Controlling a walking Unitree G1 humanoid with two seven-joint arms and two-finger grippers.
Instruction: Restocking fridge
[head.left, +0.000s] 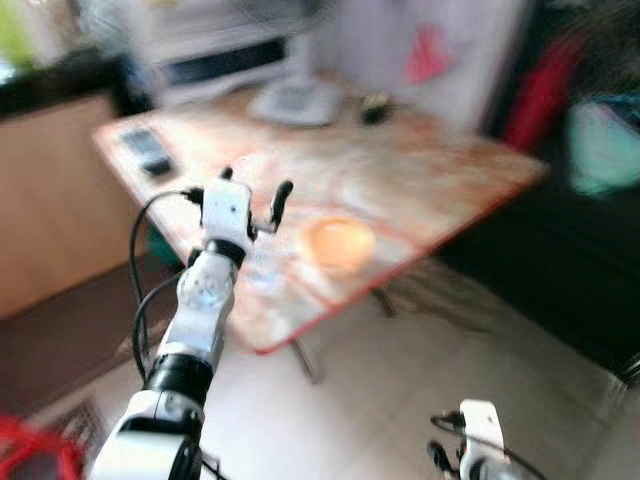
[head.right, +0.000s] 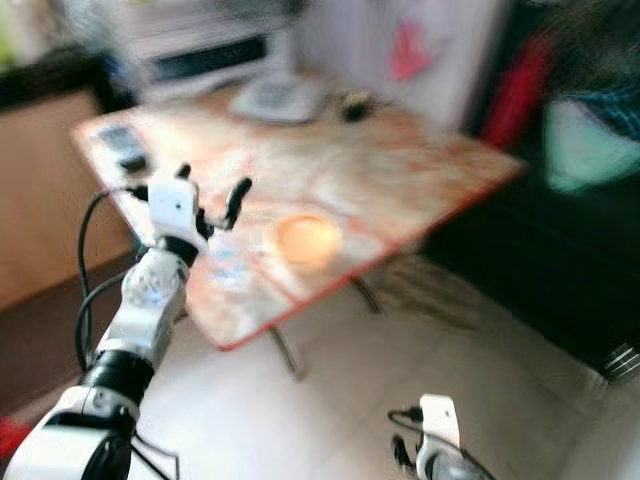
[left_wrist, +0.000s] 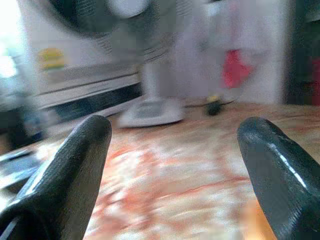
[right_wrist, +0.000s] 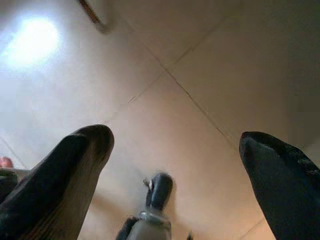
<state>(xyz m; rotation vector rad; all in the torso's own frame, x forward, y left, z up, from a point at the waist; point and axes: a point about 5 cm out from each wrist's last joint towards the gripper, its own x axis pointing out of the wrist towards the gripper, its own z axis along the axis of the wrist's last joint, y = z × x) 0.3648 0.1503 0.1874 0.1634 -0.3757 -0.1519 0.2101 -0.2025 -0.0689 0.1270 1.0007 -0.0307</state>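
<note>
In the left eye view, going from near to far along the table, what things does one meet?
Left gripper over the near edge → orange object → dark phone-like thing → white fan base and small dark object at the far end. All blurred.

Motion blur smears the table (head.left: 420, 170); the orange round thing (head.left: 338, 242) on it stays unidentifiable.

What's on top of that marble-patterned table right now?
On the table: an orange round object, a fan base, a dark flat item, a small dark thing. Blur hides details.
</note>
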